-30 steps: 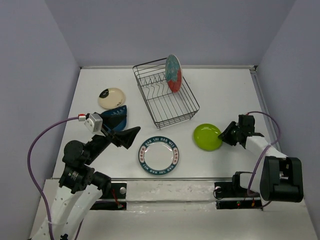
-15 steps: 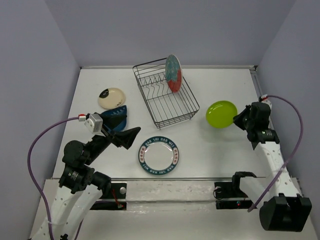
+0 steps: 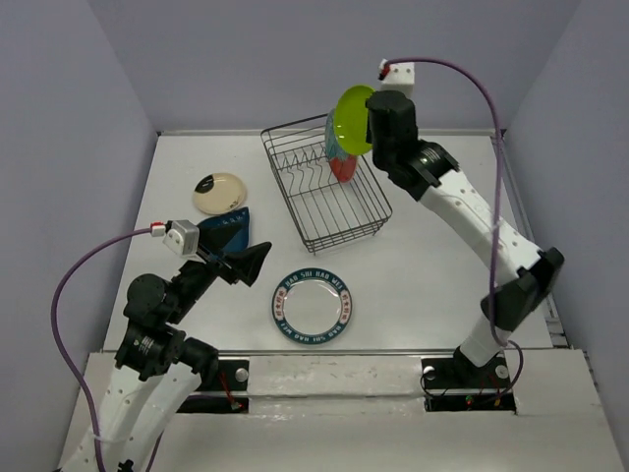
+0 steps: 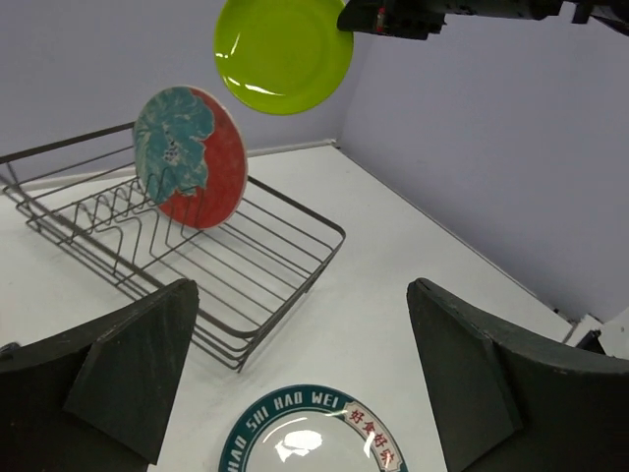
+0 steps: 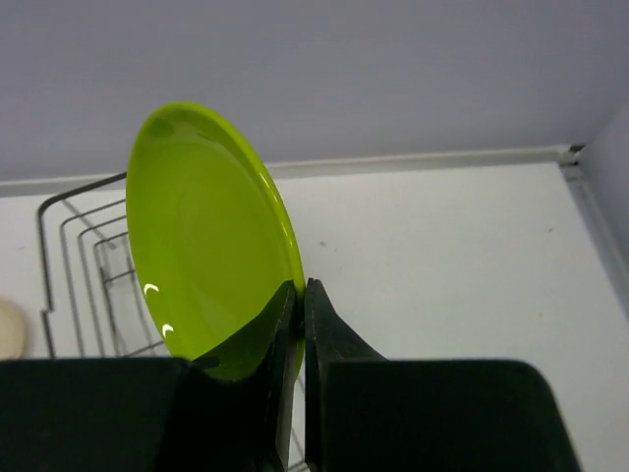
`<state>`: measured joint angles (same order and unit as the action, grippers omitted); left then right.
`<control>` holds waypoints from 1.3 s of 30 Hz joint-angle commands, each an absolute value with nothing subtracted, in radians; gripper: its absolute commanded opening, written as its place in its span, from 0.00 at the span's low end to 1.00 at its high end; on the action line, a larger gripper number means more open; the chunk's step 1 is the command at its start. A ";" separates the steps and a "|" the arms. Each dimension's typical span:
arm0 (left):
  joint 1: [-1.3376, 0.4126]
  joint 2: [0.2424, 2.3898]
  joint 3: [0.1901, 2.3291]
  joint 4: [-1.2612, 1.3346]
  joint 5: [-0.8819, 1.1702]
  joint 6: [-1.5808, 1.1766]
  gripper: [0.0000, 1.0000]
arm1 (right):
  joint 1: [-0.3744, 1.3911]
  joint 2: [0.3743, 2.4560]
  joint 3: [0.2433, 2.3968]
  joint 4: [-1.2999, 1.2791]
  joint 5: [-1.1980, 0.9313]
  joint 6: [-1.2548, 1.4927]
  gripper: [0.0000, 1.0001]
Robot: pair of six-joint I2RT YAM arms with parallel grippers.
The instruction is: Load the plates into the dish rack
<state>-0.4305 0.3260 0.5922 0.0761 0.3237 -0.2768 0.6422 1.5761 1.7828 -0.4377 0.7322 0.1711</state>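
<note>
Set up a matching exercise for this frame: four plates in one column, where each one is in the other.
Plates:
1. green plate
2. red-and-teal plate
3. lettered plate
4. cream plate

Places:
A. standing on edge in the rack
B. lying flat, left of the rack
C. held in the air by the right gripper
D. lying flat, on the rack's near side

Pairs: 1-C, 2-A, 3-D, 4-B

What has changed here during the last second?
The right end effector, shut on the green plate, lifted it off the table and carried it up and back, above the dish rack. The left end effector barely shifted. The red-and-teal plate in the rack, the lettered plate, blue plate and cream plate stayed put.
</note>
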 commanded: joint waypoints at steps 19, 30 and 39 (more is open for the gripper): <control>-0.429 0.348 0.657 0.029 0.153 -0.255 0.99 | 0.718 2.321 2.433 -0.327 1.034 -0.347 0.07; -0.428 0.353 0.655 0.031 0.156 -0.258 0.99 | 0.699 2.365 2.356 -0.313 0.999 -0.299 0.07; -0.426 0.371 0.655 0.032 0.153 -0.256 0.99 | 0.699 2.352 2.292 -0.327 0.957 -0.209 0.10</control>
<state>-0.4305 0.3504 0.6109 -0.0055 0.1577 -0.2703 0.7010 2.3871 2.3009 -0.3744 0.9768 -0.2691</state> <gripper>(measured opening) 0.990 0.088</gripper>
